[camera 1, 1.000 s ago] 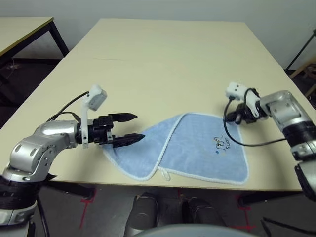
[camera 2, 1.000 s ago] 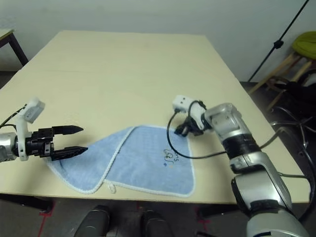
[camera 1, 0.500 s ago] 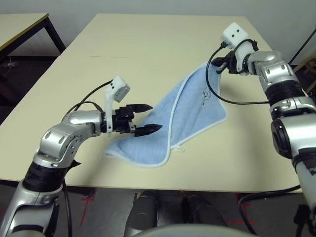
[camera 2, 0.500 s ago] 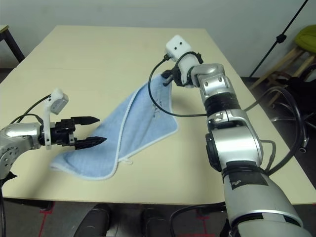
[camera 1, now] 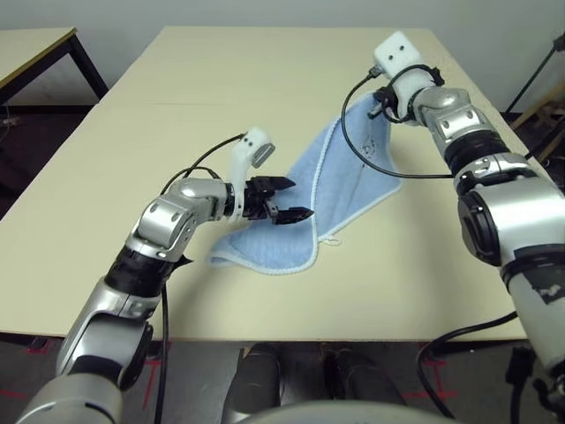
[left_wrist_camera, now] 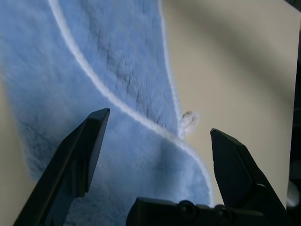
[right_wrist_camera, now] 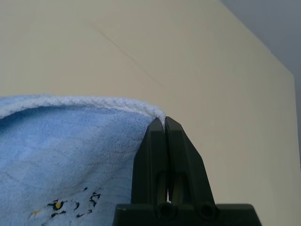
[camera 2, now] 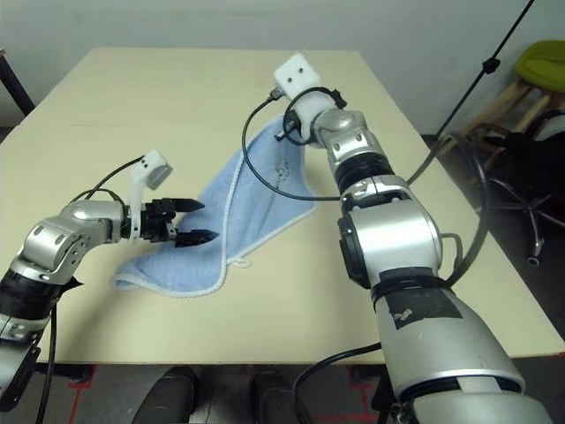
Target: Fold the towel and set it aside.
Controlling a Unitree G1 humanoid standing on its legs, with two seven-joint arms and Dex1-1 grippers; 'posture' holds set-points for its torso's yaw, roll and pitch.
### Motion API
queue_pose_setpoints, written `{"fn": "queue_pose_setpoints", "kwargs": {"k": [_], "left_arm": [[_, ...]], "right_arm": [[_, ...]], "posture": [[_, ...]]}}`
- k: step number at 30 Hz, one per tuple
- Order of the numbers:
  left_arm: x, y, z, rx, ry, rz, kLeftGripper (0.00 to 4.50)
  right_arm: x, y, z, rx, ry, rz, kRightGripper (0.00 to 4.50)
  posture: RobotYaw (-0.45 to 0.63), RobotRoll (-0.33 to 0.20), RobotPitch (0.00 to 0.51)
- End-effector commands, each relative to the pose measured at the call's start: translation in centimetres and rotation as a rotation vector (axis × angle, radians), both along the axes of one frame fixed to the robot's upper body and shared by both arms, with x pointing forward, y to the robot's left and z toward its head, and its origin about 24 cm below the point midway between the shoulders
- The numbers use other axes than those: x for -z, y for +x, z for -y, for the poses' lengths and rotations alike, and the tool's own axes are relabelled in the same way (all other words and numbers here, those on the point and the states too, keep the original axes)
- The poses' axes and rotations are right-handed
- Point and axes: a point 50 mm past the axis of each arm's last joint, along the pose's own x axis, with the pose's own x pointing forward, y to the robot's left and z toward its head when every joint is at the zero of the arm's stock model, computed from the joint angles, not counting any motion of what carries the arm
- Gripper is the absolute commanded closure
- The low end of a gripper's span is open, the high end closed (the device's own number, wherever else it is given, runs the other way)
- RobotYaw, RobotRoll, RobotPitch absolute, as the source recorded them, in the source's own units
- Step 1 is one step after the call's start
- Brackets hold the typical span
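With its far right corner pinched in the right jaws (right_wrist_camera: 166,123), one blue towel (camera 1: 340,181), part-folded; left jaws (left_wrist_camera: 160,127) parted above; further pulling may undo the fold.

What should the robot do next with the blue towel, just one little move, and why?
Probably ease the left tool down to the towel and close it, keeping the right tool's grip up high: its closed tips pinch one edge of the towel, while the left tool stands open over the folded part, apparently holding nothing.

Light blue towel (camera 1: 274,243), white edging (left_wrist_camera: 96,82)
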Motion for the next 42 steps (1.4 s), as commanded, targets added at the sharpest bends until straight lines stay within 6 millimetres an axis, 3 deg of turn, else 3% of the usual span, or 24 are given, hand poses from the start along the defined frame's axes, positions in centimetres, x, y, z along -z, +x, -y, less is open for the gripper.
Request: {"fn": "queue_pose_setpoints", "kwargs": {"k": [1,8,11,19,31,35,42], "left_arm": [[1.0,-0.9,-0.2,0.059,0.052,-0.128,0.00],[1.8,-1.0,0.3,0.107,0.135,-0.175,0.00],[2.5,-1.1,-0.3,0.144,0.246,-0.178,0.00],[3.0,-1.9,-0.7,0.183,0.298,-0.207,0.00],[4.1,-1.4,1.7,0.214,0.271,-0.247,0.00],[4.5,-1.5,1.8,0.214,0.275,-0.246,0.90],[4.4,-1.8,1.1,0.206,0.268,-0.252,3.26]], "right_arm": [[-1.2,0.1,-0.7,-0.007,0.000,0.028,4.49],[-1.9,0.0,-0.9,-0.020,0.008,0.041,4.49],[-2.2,0.0,-0.6,-0.013,0.008,0.049,4.49],[-2.9,0.0,-0.5,-0.018,0.022,0.068,4.49],[-2.5,-0.1,0.7,-0.004,0.036,0.053,4.49],[-2.5,-0.1,0.9,0.001,0.043,0.054,4.50],[-2.2,-0.1,1.2,0.008,0.060,0.048,4.50]], "posture": [[0.07,0.000,0.051],[0.04,0.000,0.050],[0.04,0.000,0.047],[0.05,0.000,0.037],[0.01,0.000,0.038],[0.00,0.000,0.039],[-0.02,0.000,0.039]]}}
